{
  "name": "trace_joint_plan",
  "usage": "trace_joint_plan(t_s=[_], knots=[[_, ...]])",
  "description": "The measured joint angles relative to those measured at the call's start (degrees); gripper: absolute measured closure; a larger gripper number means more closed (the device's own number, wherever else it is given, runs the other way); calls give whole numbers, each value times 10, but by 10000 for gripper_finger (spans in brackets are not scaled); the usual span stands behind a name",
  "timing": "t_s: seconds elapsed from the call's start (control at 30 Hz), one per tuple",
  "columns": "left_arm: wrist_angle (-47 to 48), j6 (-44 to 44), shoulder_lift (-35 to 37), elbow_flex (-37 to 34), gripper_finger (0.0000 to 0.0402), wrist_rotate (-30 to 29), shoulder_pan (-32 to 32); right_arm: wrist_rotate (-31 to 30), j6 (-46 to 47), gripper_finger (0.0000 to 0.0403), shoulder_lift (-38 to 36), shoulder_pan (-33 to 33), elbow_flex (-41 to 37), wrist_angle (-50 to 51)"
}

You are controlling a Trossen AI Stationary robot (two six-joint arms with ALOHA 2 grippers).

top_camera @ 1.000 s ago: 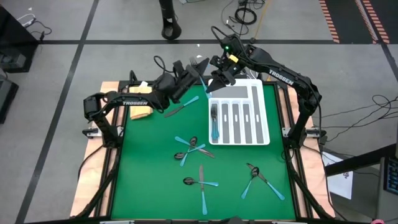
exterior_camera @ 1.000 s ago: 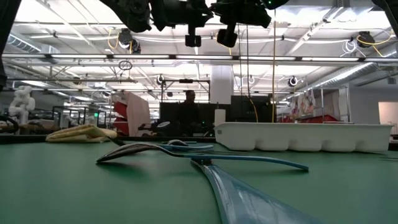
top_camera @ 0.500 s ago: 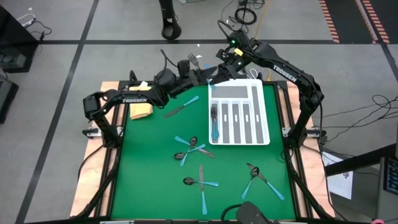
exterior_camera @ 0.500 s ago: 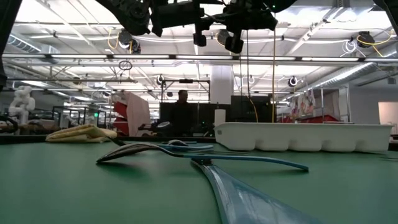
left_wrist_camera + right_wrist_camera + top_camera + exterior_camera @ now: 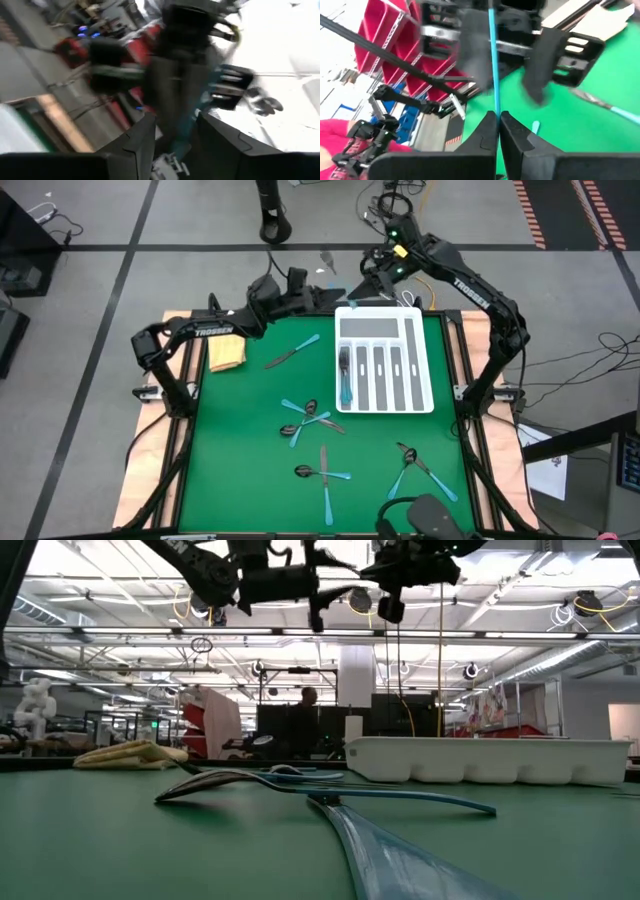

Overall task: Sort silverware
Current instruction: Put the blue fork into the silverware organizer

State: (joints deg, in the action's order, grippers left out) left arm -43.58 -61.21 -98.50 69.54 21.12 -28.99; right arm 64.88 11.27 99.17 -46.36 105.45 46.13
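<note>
Since the earlier frame our left gripper (image 5: 300, 283) has opened and backed away; our right gripper (image 5: 372, 277) pinches the fork (image 5: 492, 60).

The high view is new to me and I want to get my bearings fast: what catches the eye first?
The two arms meet above the table's far edge: the right gripper is shut on a blue-handled fork, and the left gripper is open just beside it. Right below sits the white tray with one utensil in its leftmost slot, while more blue-handled silverware lies scattered over the green mat.
</note>
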Motion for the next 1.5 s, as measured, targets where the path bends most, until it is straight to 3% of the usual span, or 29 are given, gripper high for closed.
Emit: trace_joint_plan(t_s=[0.13,0.4,0.53,0.7,0.87,1.07,1.17,1.3,1.37,1.5], knots=[[60,7,1,0,249,11,-28,-9,2,402,-17,-17,0,1],[68,49,14,0,249,144,-70,-103,-43,402,-30,-29,-1,145],[67,51,48,0,249,177,-90,-114,-35,402,-54,-30,-62,132],[69,61,111,0,249,181,-114,-136,53,403,-160,-43,-271,-24],[105,65,167,0,249,178,-132,-161,249,403,-300,-38,-534,-343],[141,65,206,0,249,178,-134,-345,446,403,-400,57,-758,-693],[146,65,219,0,249,178,-134,-454,481,403,-412,139,-822,-775],[146,65,233,0,249,178,-134,-570,509,403,-411,216,-858,-793],[146,65,239,0,249,178,-135,-608,512,403,-400,241,-859,-790],[146,65,242,0,249,178,-135,-625,536,403,-367,268,-851,-784]])
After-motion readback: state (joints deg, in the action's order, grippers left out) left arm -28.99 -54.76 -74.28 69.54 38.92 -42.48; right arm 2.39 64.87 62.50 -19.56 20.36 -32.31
